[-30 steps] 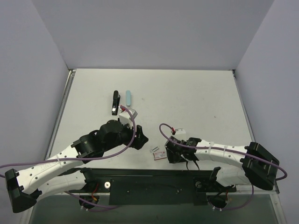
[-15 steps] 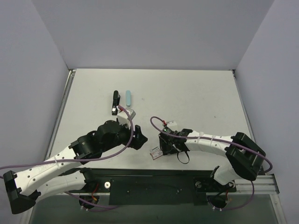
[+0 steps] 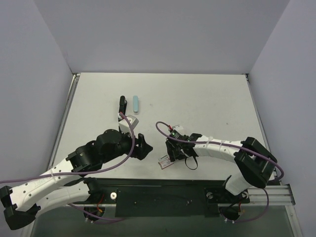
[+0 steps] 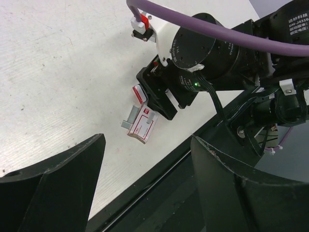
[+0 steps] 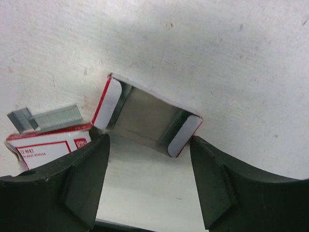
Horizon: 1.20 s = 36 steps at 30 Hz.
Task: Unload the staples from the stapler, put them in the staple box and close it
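Observation:
The black stapler [image 3: 122, 105] lies closed left of centre toward the back of the table, next to a pale blue bar [image 3: 135, 104]; neither wrist view shows it. My left gripper [image 3: 143, 147] is open and empty, well short of the stapler; its wrist view [image 4: 147, 145] looks at the table's front edge. My right gripper [image 3: 169, 154] is open and low over a red and white staple box [image 3: 165, 162]. In the right wrist view [image 5: 149, 166] an empty open box sleeve [image 5: 147, 117] lies at its fingertips. A grey strip of staples [image 5: 47, 118] lies on the box [image 5: 46, 144].
The staple box [image 4: 144, 127] and the staple strip [image 4: 130, 117] lie near the table's black front rail [image 4: 159, 179], with the right gripper [image 4: 161, 99] above them. Grey walls close the table at the back and both sides.
My right gripper has swung left and forward over the staple box, which shifted slightly left. My left arm has drawn back a little toward the left.

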Motion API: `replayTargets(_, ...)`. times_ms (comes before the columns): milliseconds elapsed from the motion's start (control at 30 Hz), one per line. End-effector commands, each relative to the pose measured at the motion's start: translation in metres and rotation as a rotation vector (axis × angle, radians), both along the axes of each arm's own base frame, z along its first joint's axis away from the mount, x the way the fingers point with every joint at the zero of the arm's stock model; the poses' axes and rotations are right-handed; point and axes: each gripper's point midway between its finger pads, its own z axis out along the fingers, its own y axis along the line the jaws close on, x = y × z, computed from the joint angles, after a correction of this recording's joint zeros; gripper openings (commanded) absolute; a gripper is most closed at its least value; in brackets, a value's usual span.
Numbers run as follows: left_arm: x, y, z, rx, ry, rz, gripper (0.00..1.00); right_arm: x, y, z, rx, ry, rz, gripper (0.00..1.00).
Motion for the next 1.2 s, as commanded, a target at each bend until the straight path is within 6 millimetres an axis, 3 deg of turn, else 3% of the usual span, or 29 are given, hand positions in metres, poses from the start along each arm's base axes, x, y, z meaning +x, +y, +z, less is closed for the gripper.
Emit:
replayTargets(0, -0.001, 0.004, 0.010, -0.020, -0.015, 0.013, 0.82, -0.023, -0.026, -0.003, -0.082, 0.026, 0.002, 0.64)
replayTargets(400, -0.002, 0.004, 0.009, -0.036, -0.006, 0.019, 0.82, -0.024, -0.042, 0.016, -0.109, -0.093, -0.075, 0.73)
replayTargets(733, -0.003, 0.005, 0.006, -0.034, 0.001, 0.018, 0.82, -0.005, -0.018, 0.021, -0.106, -0.123, -0.077, 0.74)
replayTargets(1167, -0.005, 0.013, 0.005, -0.033, -0.003, 0.029, 0.82, -0.014, 0.009, 0.014, -0.140, -0.120, -0.013, 0.75)
